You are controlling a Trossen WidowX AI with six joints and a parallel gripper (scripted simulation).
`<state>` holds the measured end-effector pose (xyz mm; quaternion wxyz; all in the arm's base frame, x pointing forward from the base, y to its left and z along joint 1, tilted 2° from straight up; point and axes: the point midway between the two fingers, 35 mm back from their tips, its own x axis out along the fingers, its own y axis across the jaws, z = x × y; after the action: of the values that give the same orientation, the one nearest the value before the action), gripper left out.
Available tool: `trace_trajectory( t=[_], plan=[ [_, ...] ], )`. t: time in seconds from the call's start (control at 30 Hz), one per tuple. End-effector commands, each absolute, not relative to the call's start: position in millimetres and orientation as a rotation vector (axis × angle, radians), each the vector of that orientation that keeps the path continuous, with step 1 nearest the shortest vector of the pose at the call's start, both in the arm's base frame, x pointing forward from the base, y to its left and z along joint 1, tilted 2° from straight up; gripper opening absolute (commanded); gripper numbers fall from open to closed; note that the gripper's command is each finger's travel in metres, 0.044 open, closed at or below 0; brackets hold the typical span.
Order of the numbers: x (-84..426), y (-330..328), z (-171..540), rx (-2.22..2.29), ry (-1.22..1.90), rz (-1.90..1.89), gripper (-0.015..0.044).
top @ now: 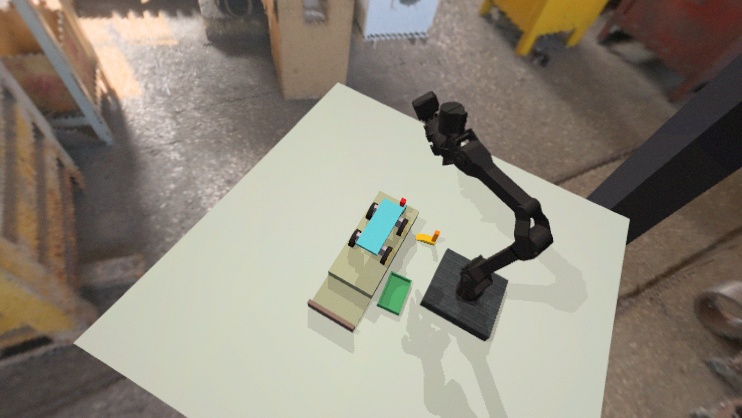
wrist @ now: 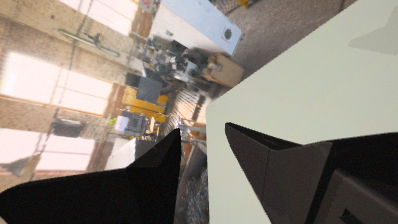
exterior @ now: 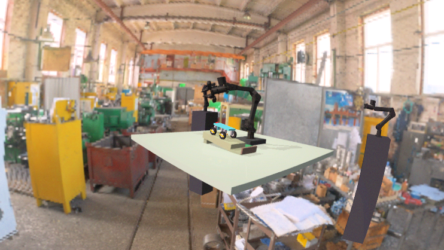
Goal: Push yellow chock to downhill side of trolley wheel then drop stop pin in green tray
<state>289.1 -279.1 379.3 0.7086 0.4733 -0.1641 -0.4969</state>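
The trolley (top: 380, 228) (exterior: 224, 126), with a cyan deck and black wheels, stands on the upper part of the beige ramp (top: 348, 277) (exterior: 224, 142). The red-headed stop pin (top: 402, 201) is upright at the trolley's uphill end. The yellow chock (top: 425, 238) lies on the table beside the ramp, its orange handle towards the arm's base; its black rubber base cannot be made out. The green tray (top: 395, 293) is beside the ramp's lower part, with nothing seen in it. My gripper (wrist: 202, 130) is partly open and empty, high above the table beyond the ramp's uphill end.
The arm's black base plate (top: 463, 295) (exterior: 255, 141) stands beside the tray and chock. A brown stop board (top: 330, 315) (exterior: 248, 150) crosses the ramp's low end. The pale table's edge (wrist: 208, 165) shows between the fingers in the wrist view.
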Motion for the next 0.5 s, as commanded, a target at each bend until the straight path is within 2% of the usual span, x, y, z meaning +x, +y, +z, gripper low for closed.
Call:
trace_trajectory(
  t=[0.0,0.23,0.47],
  plan=[
    [267.3,-272.4,303.2,1.016,0.005,-1.211,0.0190],
    [216.9,-238.2,206.6,1.032,0.537,-1.284,0.0190],
    [151.8,-174.1,140.8,1.136,1.066,-1.252,0.0190]
  ],
)
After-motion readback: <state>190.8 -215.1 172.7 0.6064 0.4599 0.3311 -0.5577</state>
